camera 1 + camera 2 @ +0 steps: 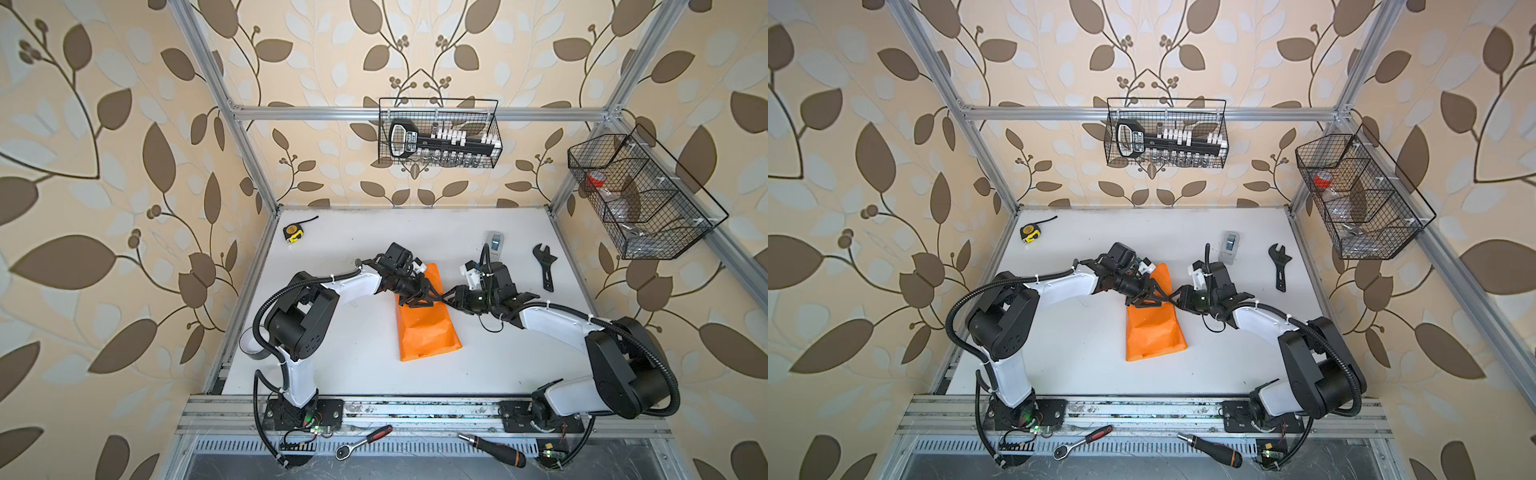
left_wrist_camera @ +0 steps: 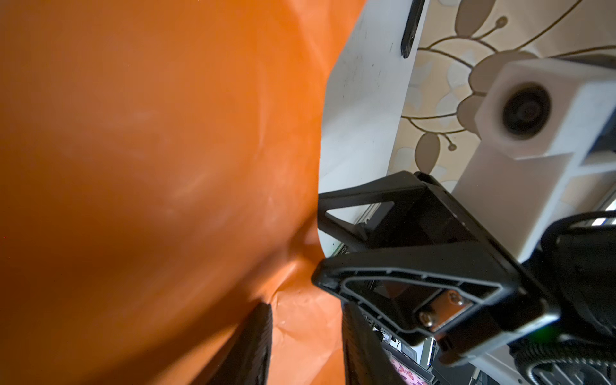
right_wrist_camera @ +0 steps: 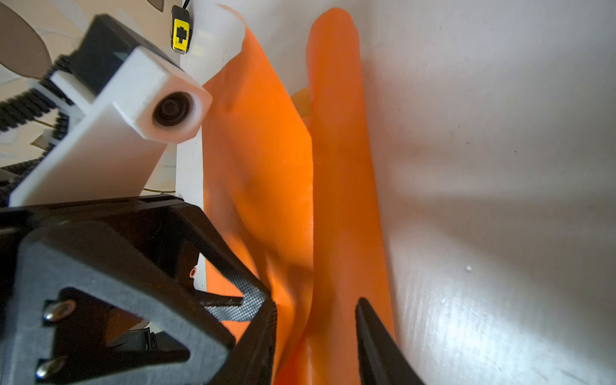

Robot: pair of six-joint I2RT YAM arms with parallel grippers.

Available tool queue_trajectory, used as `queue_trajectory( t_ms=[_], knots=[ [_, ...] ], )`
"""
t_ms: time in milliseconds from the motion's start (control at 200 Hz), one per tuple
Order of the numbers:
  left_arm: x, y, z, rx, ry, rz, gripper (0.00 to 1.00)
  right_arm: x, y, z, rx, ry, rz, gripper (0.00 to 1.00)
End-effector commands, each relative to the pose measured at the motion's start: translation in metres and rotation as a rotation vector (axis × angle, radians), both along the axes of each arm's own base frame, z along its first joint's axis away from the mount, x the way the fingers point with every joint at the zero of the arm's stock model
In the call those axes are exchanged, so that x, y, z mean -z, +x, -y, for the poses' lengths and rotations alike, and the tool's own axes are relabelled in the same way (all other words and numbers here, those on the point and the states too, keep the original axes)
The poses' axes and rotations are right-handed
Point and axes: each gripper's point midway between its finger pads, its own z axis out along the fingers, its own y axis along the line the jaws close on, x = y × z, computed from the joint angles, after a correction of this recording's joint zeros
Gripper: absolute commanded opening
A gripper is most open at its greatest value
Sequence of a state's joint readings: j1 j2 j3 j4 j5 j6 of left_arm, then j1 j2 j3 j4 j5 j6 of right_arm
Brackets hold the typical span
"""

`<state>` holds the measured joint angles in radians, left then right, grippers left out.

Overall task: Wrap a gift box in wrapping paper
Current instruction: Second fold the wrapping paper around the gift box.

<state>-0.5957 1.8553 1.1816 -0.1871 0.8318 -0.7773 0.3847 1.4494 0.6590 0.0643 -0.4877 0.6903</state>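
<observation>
The white table [image 1: 332, 365] carries the wrapping paper [image 1: 424, 332], an orange sheet folded over itself into a long, loose sleeve running away from the arm bases near the table's middle. The gift box does not show in any view; it probably sits under the fold, where the paper bulges.

Both arms meet over the sleeve's middle part. The left gripper [image 1: 432, 300] straddles a raised ridge of paper. In the left wrist view its fingers [image 2: 256, 343] stand apart with orange between them, and I cannot tell whether they pinch it. The right gripper [image 1: 449, 300] comes in from the opposite side, tip almost against tip, paper also between its jaws; its hold is equally unclear.

The chief risks, as I judge them:
- The fingertips could collide, being so close.
- Thin creased paper may tear if both pull apart.
- A weak pinch would let the fold spring open.
- A tug could drag the hidden box out of place.

The grey tape dispenser [image 1: 495, 241] lies well behind
</observation>
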Motion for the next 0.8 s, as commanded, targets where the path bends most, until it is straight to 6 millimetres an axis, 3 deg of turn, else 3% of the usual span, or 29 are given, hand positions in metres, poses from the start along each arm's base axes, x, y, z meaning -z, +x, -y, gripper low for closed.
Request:
queue_trajectory(
  t_ms=[0, 85, 215, 310, 390, 545, 640, 700, 795],
  knots=[
    [0.045, -0.008, -0.019, -0.038, 0.188, -0.065, 0.39, 0.007, -0.005, -0.007, -0.027, 0.014, -0.013, 0.35],
    [0.026, -0.002, -0.015, -0.036, 0.171, -0.038, 0.41, 0.009, -0.006, -0.012, -0.035, 0.021, -0.018, 0.28],
    [-0.029, 0.003, -0.013, -0.035, 0.131, 0.053, 0.48, 0.009, -0.009, -0.02, -0.045, 0.042, -0.02, 0.18],
    [-0.068, 0.001, -0.028, -0.054, 0.157, 0.145, 0.58, 0.008, -0.013, -0.025, -0.048, 0.06, -0.02, 0.13],
    [-0.084, -0.003, -0.054, -0.091, 0.222, 0.201, 0.65, 0.006, -0.016, -0.03, -0.051, 0.078, -0.02, 0.11],
    [-0.076, -0.017, -0.127, -0.198, 0.406, 0.249, 0.72, 0.006, -0.021, -0.041, -0.063, 0.106, -0.025, 0.07],
    [-0.052, -0.029, -0.166, -0.251, 0.514, 0.241, 0.77, 0.008, -0.021, -0.046, -0.062, 0.123, -0.032, 0.06],
    [-0.036, -0.033, -0.174, -0.26, 0.506, 0.22, 0.79, 0.01, -0.02, -0.049, -0.062, 0.133, -0.038, 0.05],
    [-0.017, -0.037, -0.169, -0.233, 0.476, 0.187, 0.8, 0.011, -0.018, -0.053, -0.063, 0.155, -0.048, 0.03]
  ],
)
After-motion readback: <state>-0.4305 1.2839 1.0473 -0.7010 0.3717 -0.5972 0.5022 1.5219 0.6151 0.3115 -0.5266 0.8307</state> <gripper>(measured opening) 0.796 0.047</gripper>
